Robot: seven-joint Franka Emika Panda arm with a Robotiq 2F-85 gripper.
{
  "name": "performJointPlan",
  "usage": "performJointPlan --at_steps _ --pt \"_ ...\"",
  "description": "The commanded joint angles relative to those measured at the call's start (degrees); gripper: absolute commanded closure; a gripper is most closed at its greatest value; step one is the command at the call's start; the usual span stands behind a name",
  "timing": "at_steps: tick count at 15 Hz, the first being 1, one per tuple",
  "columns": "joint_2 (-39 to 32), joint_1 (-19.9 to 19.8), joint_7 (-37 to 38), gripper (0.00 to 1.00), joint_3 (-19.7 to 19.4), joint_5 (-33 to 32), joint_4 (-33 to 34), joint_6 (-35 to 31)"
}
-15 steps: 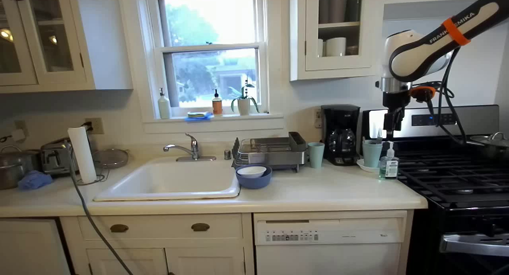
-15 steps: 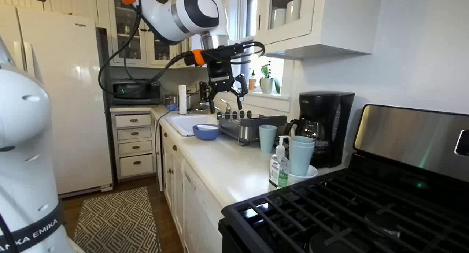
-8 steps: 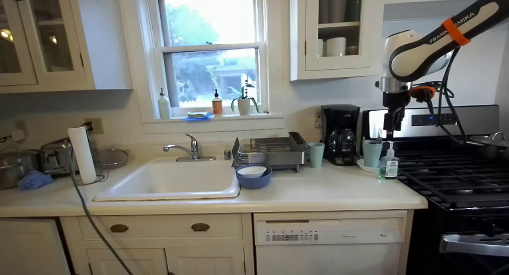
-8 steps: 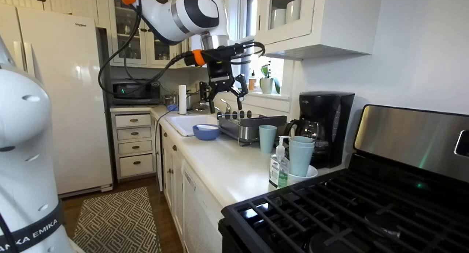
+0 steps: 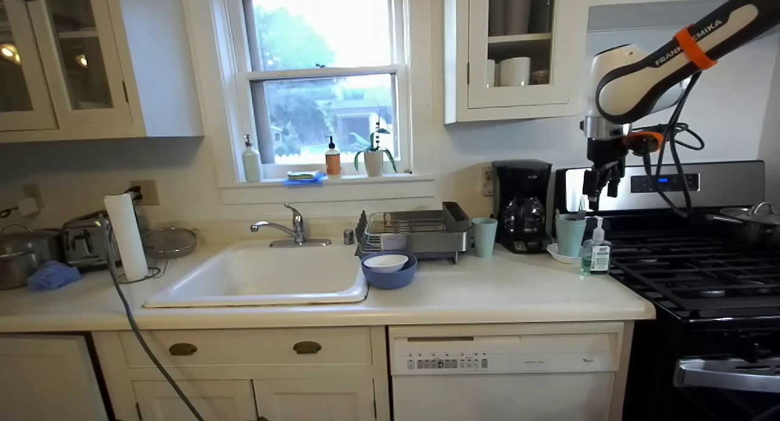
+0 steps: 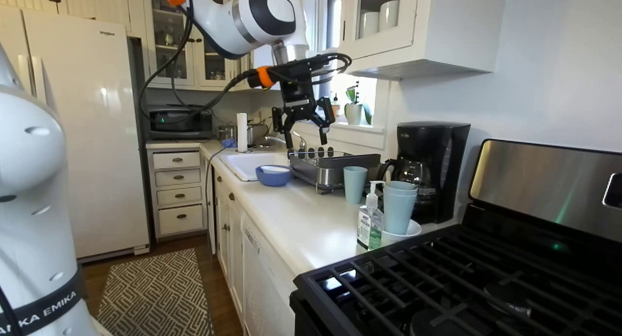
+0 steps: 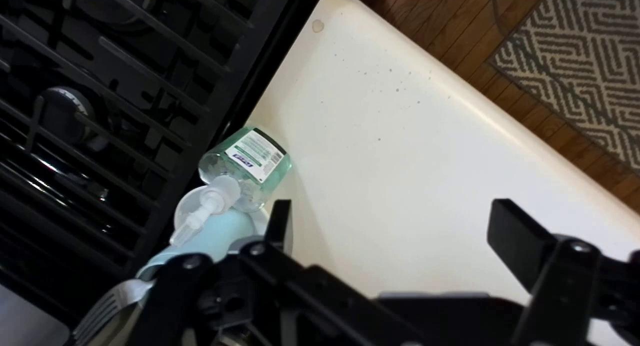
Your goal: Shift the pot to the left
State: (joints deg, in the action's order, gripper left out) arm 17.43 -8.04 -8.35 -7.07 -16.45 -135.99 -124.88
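In an exterior view the lidded pot [image 5: 755, 226] on the stove [image 5: 694, 275], which I take to be the one meant, lies near the view's right edge, lower than the claw [image 5: 602, 197] and well apart from it, its handle [image 5: 722, 219] pointing left, to the claw's side

In an exterior view the claw's fingers [image 6: 289, 140] hang spread with nothing between them; that pot does not show

In the wrist view they are spread above the counter [image 7: 400, 150], the pot also unseen, the stove on the left; the next move likely calls for crossing that way before lowering to the pot
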Motion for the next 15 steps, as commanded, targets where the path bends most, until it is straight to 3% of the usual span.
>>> performJointPlan --at_steps 1,5,9,15 --pt "-5.1 -3.5 6.2 0.0 -1.8 -0.9 6.8 -0.2" --pt "-8.4 -7.1 12.3 0.0 -4.5 -0.2 11.8 1.2" --pt "-11.4 -8.2 20.4 0.0 -5.4 0.3 13.4 3.0" --pt "-16.2 -11.3 33.0 0.0 -9.6 -0.5 16.9 -1.4"
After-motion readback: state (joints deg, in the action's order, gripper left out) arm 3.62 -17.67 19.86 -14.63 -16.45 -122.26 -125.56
